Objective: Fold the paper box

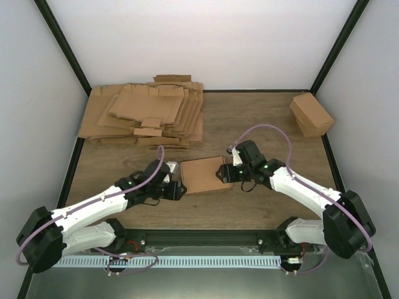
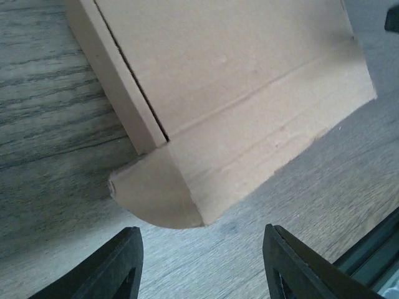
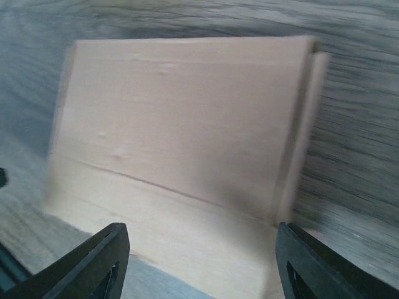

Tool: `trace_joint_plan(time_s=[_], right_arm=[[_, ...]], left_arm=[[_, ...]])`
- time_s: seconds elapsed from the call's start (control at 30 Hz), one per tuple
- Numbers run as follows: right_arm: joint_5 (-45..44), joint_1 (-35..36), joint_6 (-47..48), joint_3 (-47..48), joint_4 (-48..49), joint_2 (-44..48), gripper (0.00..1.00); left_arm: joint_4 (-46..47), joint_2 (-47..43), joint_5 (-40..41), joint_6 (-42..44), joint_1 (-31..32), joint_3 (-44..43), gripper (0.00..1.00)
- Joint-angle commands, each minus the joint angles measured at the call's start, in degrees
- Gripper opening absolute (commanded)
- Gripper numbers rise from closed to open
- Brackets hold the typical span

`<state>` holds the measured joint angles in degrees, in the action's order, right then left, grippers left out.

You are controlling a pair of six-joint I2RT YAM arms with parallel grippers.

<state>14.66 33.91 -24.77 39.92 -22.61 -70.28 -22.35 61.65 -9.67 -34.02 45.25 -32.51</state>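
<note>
The paper box (image 1: 202, 174) is a shallow brown cardboard box, mostly folded, with its front flap still sticking out, lying on the wooden table between the two grippers. My left gripper (image 1: 176, 189) is open at its near left corner; in the left wrist view the box (image 2: 237, 93) shows a rounded flap (image 2: 156, 193) just beyond the open gripper (image 2: 199, 261), not touching. My right gripper (image 1: 223, 174) is open at the box's right edge; in the right wrist view the box (image 3: 181, 137) fills the frame, blurred, with the open gripper (image 3: 199, 261) wide at its near edge.
A thick pile of brown die-cut sheets (image 1: 146, 115) lies at the back left. A folded brown carton (image 1: 310, 114) stands at the back right. Black frame posts rise at the back corners. A black rail (image 1: 206, 237) runs along the near edge.
</note>
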Motion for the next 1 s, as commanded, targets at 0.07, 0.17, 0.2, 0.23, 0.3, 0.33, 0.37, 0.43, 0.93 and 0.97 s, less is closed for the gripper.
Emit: trace_joint_plan(time_s=[0.07,0.17,0.2,0.23,0.3,0.33,0.37,0.43,0.93,0.97], right_arm=[[-0.8,7.9,3.2,6.3,0.0,-3.5,0.68],[-5.8,9.6,1.8,6.7,-1.4,-5.0,0.71],[-7.7,9.6,0.8,6.6,-2.0,-5.3,0.73],[-10.2,9.6,-0.3,6.4,-2.8,-5.3,0.75],[-12.4,9.6,-2.3,5.8,-3.8,-5.0,0.78],[-12.5,9.4,-3.1,5.2,-3.9,-4.6,0.78],[-12.4,9.1,-3.8,4.5,-3.8,-4.2,0.78],[-11.7,7.7,-5.0,3.1,-3.6,-3.5,0.76],[-5.5,0.5,-1.5,-0.4,1.0,-4.4,0.66],[-5.6,0.5,-0.3,0.0,1.0,-4.1,0.68]], left_arm=[[2.0,-2.4,12.6,1.3,8.1,2.1,0.58],[2.7,-0.5,14.4,1.0,8.4,2.5,0.68],[3.3,0.3,13.8,1.0,8.5,2.6,0.7],[3.9,1.0,13.1,1.0,8.7,2.6,0.72],[5.3,2.1,11.4,0.2,8.6,2.7,0.74],[5.8,2.7,10.8,-0.6,8.7,2.7,0.74],[5.8,3.4,10.5,-1.8,8.6,2.3,0.73],[4.0,5.0,10.4,-4.1,8.2,0.6,0.69],[4.7,7.0,0.5,-7.6,0.8,-2.3,0.59],[4.5,6.4,0.6,-7.0,0.2,-2.3,0.62]])
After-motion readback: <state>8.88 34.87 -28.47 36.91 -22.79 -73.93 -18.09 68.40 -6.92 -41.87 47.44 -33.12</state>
